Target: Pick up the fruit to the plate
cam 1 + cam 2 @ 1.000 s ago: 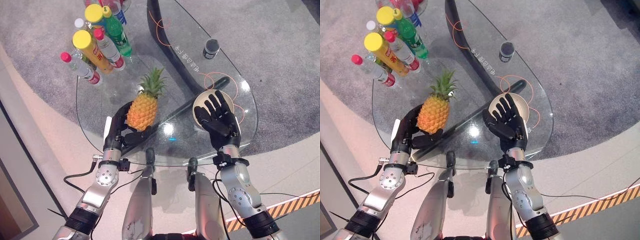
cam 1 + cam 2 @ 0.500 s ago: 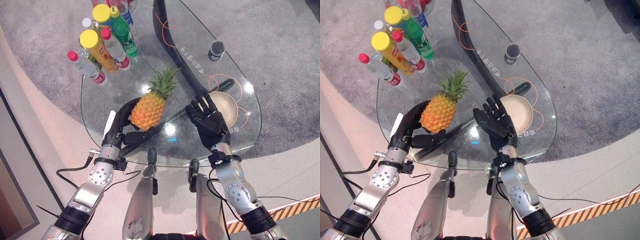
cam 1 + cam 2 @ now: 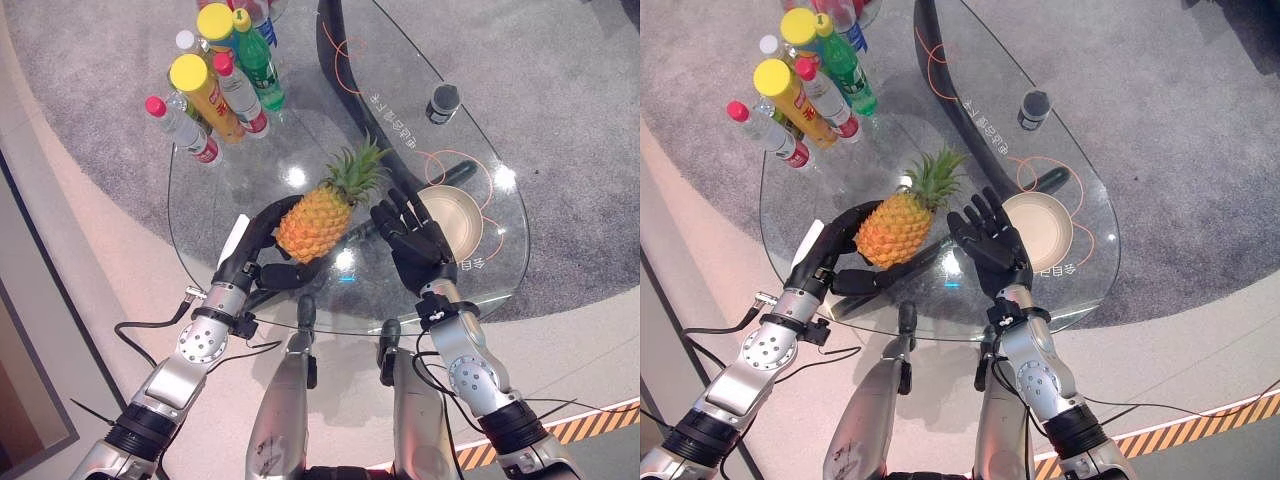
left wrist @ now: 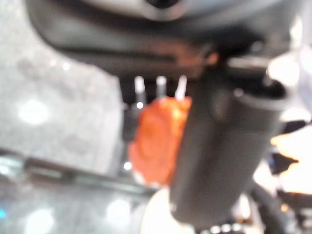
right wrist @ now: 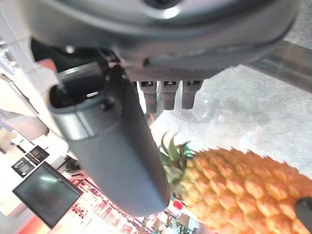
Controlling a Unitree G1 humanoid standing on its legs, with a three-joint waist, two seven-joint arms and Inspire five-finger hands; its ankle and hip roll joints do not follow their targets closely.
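Nearest, over the rounded front rim of the clear glass table (image 3: pixel 200 255), the left hand (image 3: pixel 255 255) comes in from 7 o'clock with its dark fingers and thumb curled round the lower body of the pineapple (image 3: pixel 315 222), holding it tilted above the glass. The fruit is oval and orange-gold, its skin cut into small knobbly diamonds, with a spiky green crown pointing toward 1 o'clock. Just beside it at 3 o'clock the right hand (image 3: pixel 412 245) stands wide, fingers straight and fanned, palm turned to the fruit; whether it touches the fruit cannot be told. In the right wrist view the scaly rind lies close past those straight fingers. Partly behind that hand, at 3 o'clock, rests the round cream plate (image 3: pixel 462 218), shallow and smooth, bare of fruit. Farther, toward 1 o'clock, stands a small dark cylindrical cup (image 3: pixel 443 103). At 11 o'clock, at the far edge, cluster plastic bottles (image 3: pixel 215 80) with yellow, red, white and green caps.
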